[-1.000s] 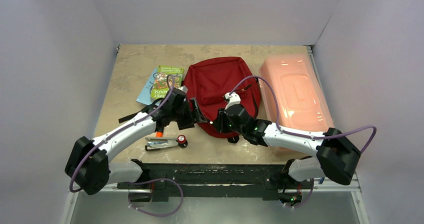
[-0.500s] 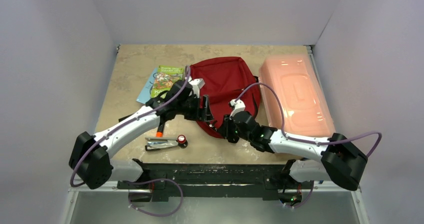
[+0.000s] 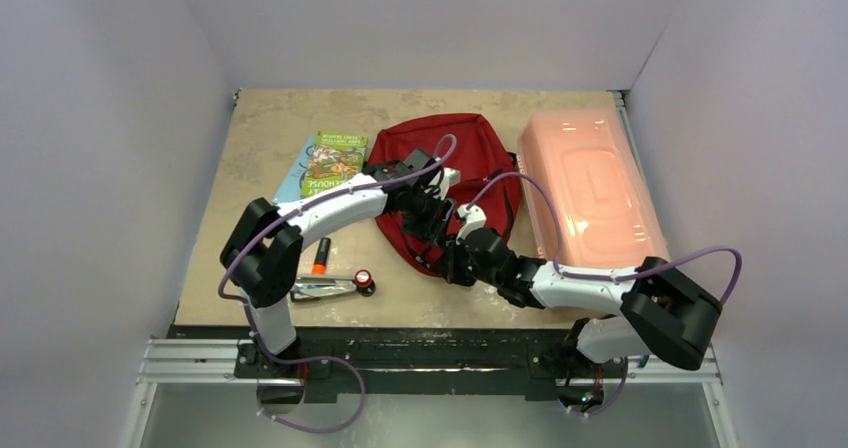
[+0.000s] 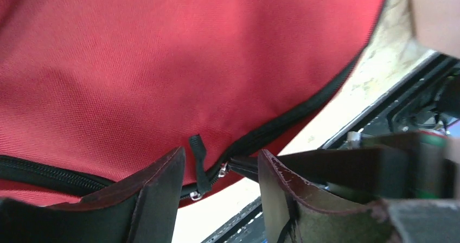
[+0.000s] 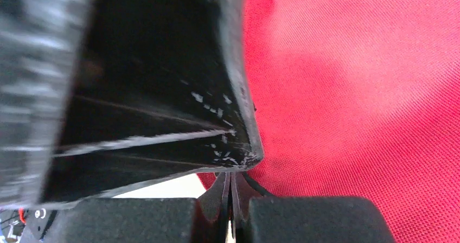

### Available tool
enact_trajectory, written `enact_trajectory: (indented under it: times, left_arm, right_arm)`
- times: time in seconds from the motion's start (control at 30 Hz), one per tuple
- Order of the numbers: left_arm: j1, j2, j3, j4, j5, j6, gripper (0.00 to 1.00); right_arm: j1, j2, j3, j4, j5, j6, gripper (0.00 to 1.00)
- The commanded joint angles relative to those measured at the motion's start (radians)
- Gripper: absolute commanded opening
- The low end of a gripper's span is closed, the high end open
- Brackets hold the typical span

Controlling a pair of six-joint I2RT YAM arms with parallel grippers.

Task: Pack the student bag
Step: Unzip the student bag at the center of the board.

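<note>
The dark red student bag [image 3: 440, 158] lies flat at mid-table, its black zipper along the near edge. My left gripper [image 3: 436, 230] hangs over that edge, open. In the left wrist view its fingers [image 4: 163, 183] stand either side of a black zipper pull [image 4: 197, 161] without touching it. My right gripper [image 3: 448, 260] is at the same near edge, shut. Its thin tips [image 4: 245, 167] meet a second slider [image 4: 223, 170] on the zipper. In the right wrist view the right gripper [image 5: 231, 184] is pressed together against the red fabric [image 5: 352, 107], with the left finger looming above.
A pale pink plastic box [image 3: 592, 188] lies right of the bag. Books [image 3: 330, 163] lie to its left. An orange marker [image 3: 319, 258] and a metal tool with a red-black cap [image 3: 330, 286] lie near the front left.
My left arm has swung right from beside the bag to over its near edge. My right gripper has moved slightly down at the bag's near edge.
</note>
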Motion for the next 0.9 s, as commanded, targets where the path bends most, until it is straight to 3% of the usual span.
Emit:
enact_trajectory:
  times: [0.0,0.17,0.4,0.63,0.73,0.87]
  left_arm:
    - [-0.003,0.031,0.026,-0.035,0.001,0.031,0.49]
    - [-0.002,0.023,-0.035,0.014,-0.026,0.004,0.46]
    - [-0.005,0.017,-0.1,0.038,-0.058,0.0,0.36]
    - [-0.005,-0.055,-0.16,0.08,-0.106,-0.02,0.01]
    - [-0.004,-0.105,-0.201,0.127,-0.109,-0.038,0.0]
    - [-0.005,-0.161,-0.254,0.192,-0.1,-0.071,0.0]
  right_arm:
    - [-0.002,0.004,-0.018,0.087,-0.02,0.007,0.03]
    - [-0.002,0.015,-0.026,0.089,-0.019,0.001,0.1]
    - [-0.002,0.027,-0.02,0.092,-0.023,-0.007,0.11]
    - [-0.001,0.04,-0.01,0.089,-0.059,-0.039,0.13]
    - [-0.001,0.04,-0.009,0.103,-0.081,-0.058,0.14]
    - [0.001,0.041,-0.003,0.108,-0.13,-0.085,0.24]
